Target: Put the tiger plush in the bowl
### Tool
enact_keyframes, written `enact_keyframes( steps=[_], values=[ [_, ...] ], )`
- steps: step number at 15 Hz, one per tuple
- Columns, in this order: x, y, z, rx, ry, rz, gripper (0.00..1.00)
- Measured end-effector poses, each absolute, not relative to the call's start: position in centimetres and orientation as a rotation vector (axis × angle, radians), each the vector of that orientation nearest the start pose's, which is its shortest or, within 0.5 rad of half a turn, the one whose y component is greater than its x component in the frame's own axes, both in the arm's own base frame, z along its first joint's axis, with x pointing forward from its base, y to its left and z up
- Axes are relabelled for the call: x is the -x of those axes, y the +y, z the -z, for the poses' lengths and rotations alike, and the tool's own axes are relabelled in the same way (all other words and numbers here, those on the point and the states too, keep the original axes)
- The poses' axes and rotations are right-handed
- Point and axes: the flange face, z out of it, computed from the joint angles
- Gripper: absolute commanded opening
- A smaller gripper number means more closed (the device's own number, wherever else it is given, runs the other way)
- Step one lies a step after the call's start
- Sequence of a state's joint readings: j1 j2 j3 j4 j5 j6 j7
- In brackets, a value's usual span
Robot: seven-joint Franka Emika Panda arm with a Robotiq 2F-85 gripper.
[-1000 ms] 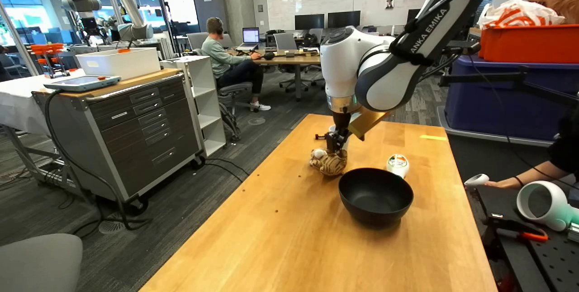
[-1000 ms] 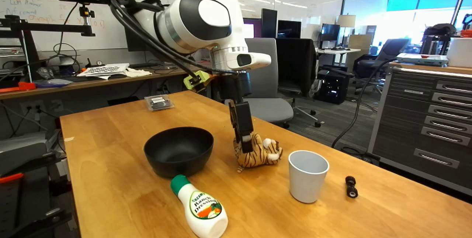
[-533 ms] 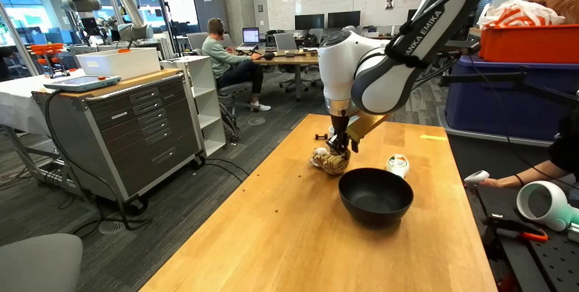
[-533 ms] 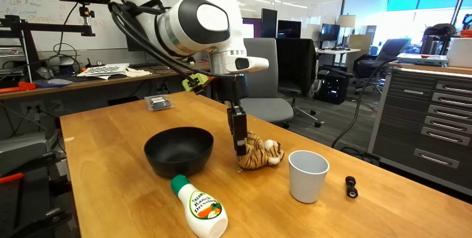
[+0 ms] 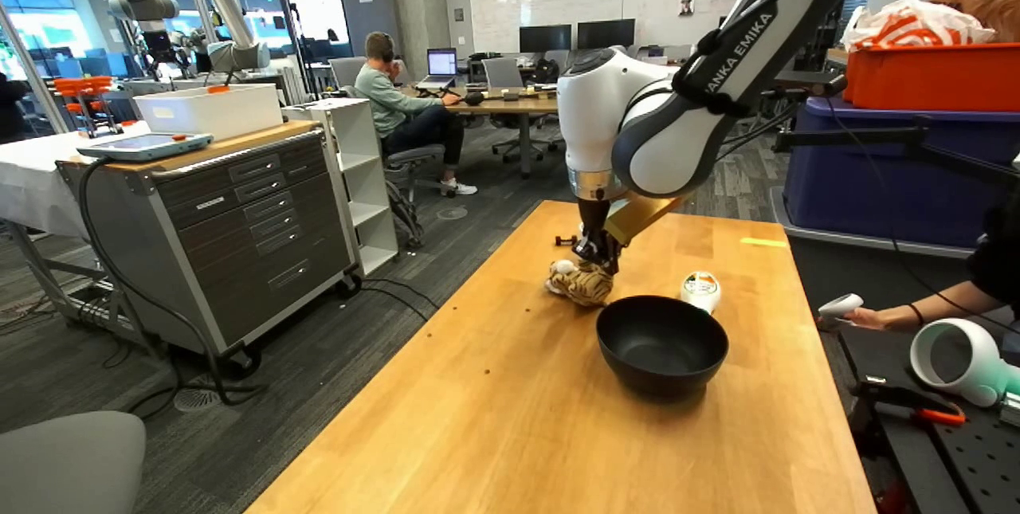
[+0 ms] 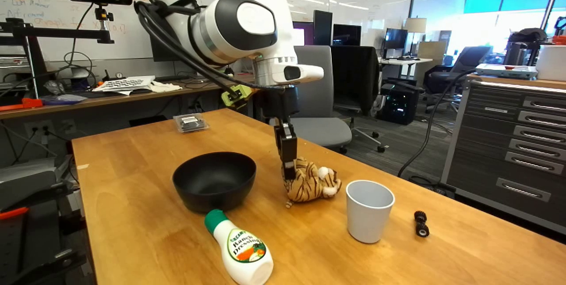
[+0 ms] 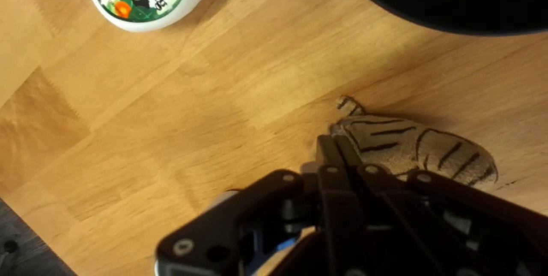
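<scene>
My gripper [image 7: 335, 141] is closed almost tip to tip, with a pinch of the tiger plush [image 7: 411, 147] between!

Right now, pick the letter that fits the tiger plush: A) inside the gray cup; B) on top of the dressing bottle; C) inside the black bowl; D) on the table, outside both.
D: an exterior view shows the tiger plush lying on the wooden table, outside the black bowl and the gray cup.
</scene>
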State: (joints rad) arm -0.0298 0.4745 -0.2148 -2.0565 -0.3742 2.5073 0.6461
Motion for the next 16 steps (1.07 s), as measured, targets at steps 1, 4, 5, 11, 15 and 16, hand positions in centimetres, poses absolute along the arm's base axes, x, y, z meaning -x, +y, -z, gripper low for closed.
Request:
enact_keyframes(
  steps=[1, 4, 5, 11, 15, 16],
  values=[
    [-57.6, -14.0, -20.6, 3.316, 0.962, 0.069, 0.01],
    [-58.1, -13.8, -21.2, 3.312, 0.963, 0.093, 0.01],
    [-58.3, -13.8, -21.6, 3.311, 0.969, 0.108, 0.01],
    [-60.4, -12.5, -28.4, 3.269, 0.997, 0.318, 0.01],
    [-60.3, -9.7, -34.6, 3.238, 0.944, 0.428, 0.01],
    [-60.0, -8.7, -35.9, 3.235, 0.920, 0.445, 0.01]
  ],
)
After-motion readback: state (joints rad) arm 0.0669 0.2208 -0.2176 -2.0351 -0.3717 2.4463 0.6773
